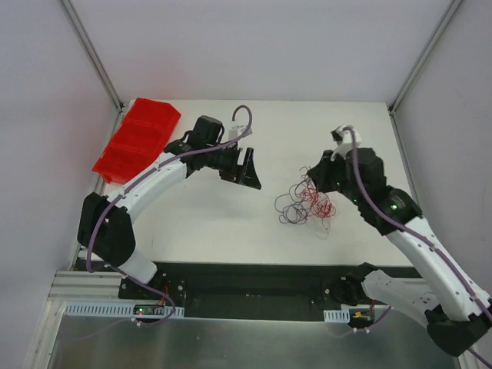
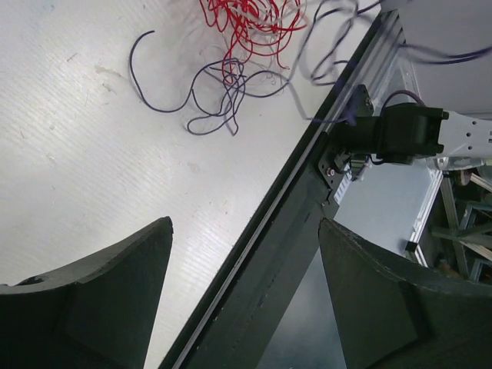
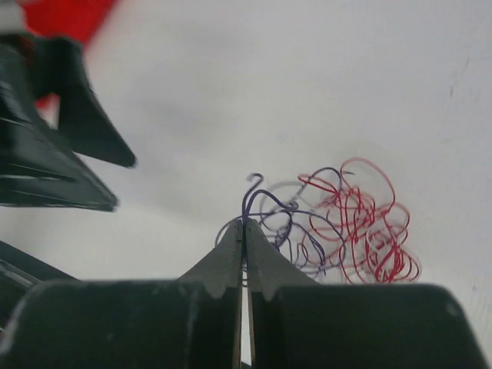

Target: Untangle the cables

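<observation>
Right wrist view has the right gripper [image 3: 244, 231] pinched shut on a purple wire [image 3: 247, 201] at the near edge of the cables [image 3: 330, 231]. They lie in one knot on the table [image 1: 215, 223] in front of the right arm, with red wires [image 3: 369, 231] bunched on one side and purple loops spreading toward the left gripper [image 1: 252, 169]. That one hangs open and empty above the table, well apart from the knot. The step in hand looks like drawing the purple strand free. I would pull it slowly and low, away from the red bunch, watching whether the reds drag along. If they do, stop and bring the open left jaws down to pin the red bunch before pulling on. The wire is hair-thin, so it may slip from the tips.
</observation>
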